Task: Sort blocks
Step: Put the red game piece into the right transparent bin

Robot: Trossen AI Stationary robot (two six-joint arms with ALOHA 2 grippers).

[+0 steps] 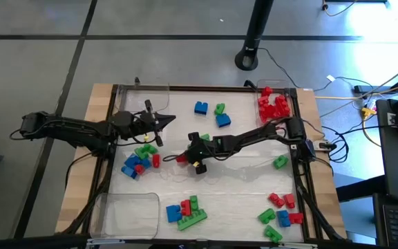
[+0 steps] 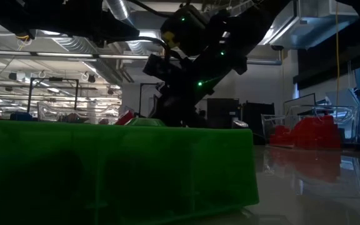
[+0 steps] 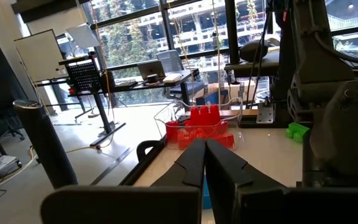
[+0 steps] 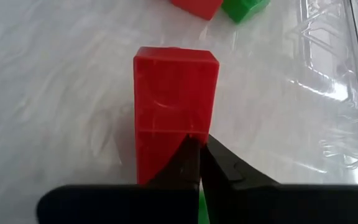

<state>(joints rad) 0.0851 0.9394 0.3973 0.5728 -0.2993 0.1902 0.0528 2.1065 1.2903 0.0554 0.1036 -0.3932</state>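
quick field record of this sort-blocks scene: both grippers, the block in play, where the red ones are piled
right gripper: table centre, shut, tips meeting at the red block
red block: on the table surface; a real grip is unclear
left gripper: shut, holding nothing, above the table's left side
red pile: clear tray, far right corner
remaining blocks: mixed clusters scattered over the table

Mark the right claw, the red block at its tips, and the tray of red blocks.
right claw (image 1: 185,158): high view, between its tips.
red block (image 4: 176,93): right wrist view, front face.
tray of red blocks (image 1: 295,104): high view, its right rim.
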